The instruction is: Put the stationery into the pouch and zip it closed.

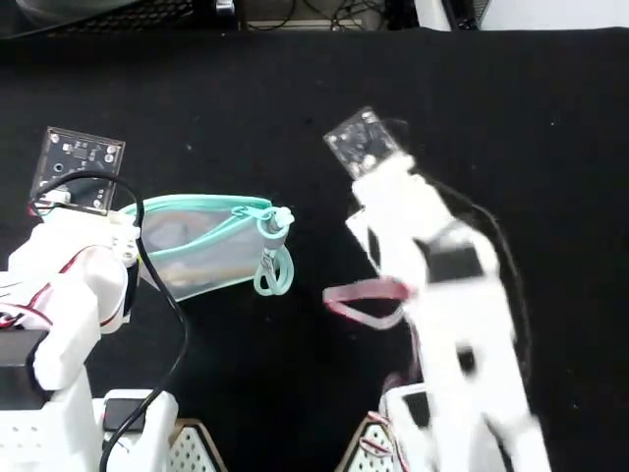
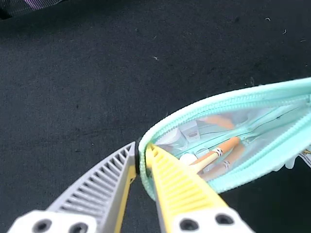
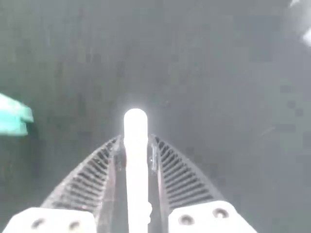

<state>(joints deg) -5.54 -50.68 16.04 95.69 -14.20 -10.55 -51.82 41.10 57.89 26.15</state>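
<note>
Roughly midway: the left gripper point(image 2: 141, 167) pinches the end of the open pouch point(image 1: 201, 261) on the worktop point(image 1: 491, 118), pens point(image 2: 214, 154) already inside, while the right gripper point(image 3: 135, 140), beside it, clamps a white stick point(image 3: 135, 126) yet to go in; zipping remains.

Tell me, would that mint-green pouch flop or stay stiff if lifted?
Probably floppy: the pouch has thin see-through walls, and its opening bows where the left hand pinches the rim. Likely light, with only a few slim items inside.

desk point(image 1: 472, 118): matt black cloth | pouch point(image 1: 197, 258): glossy clear plastic, mint woven zip tape | white stick point(image 3: 135, 145): smooth glossy plastic
</note>
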